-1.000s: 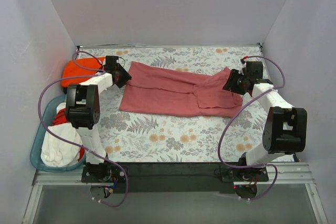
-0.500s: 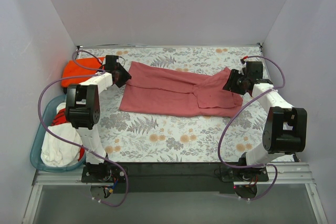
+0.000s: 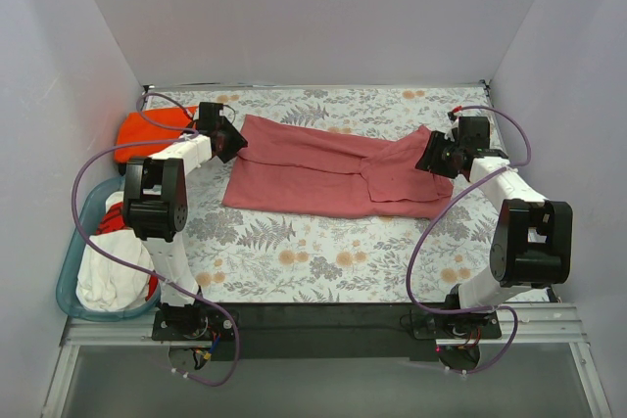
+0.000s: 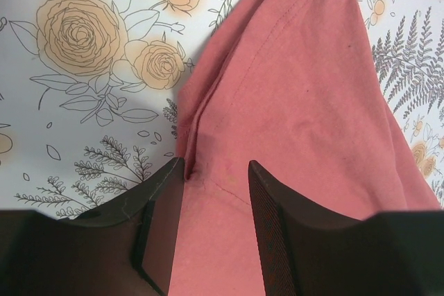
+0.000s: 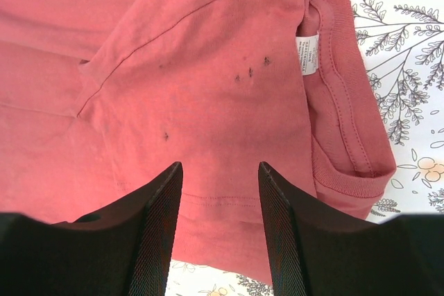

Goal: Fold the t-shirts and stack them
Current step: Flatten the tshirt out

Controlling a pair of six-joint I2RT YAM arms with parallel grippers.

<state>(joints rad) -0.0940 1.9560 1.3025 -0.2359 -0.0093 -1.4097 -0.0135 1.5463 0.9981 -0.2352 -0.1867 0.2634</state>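
Note:
A large dusty rose-red t-shirt (image 3: 313,168) lies folded lengthwise across the floral table (image 3: 323,252). My left gripper (image 3: 235,142) is low over its far left corner. In the left wrist view that gripper (image 4: 215,168) is open, its fingers straddling the shirt's (image 4: 291,102) folded edge, with cloth flat between them. My right gripper (image 3: 429,159) is at the shirt's right end. The right wrist view shows it (image 5: 220,168) open over the hem, the collar and its label (image 5: 309,53) lying to the right. A bright orange t-shirt (image 3: 147,132) sits bunched at the far left.
A blue tub (image 3: 67,271) with white and red cloths (image 3: 103,276) stands off the table's left edge beside the left arm. White walls close in the table at the back and both sides. The arms' purple cables (image 3: 421,242) loop over the near table.
The left gripper has barely moved at the shirt's corner. The right gripper and the shirt stay almost still.

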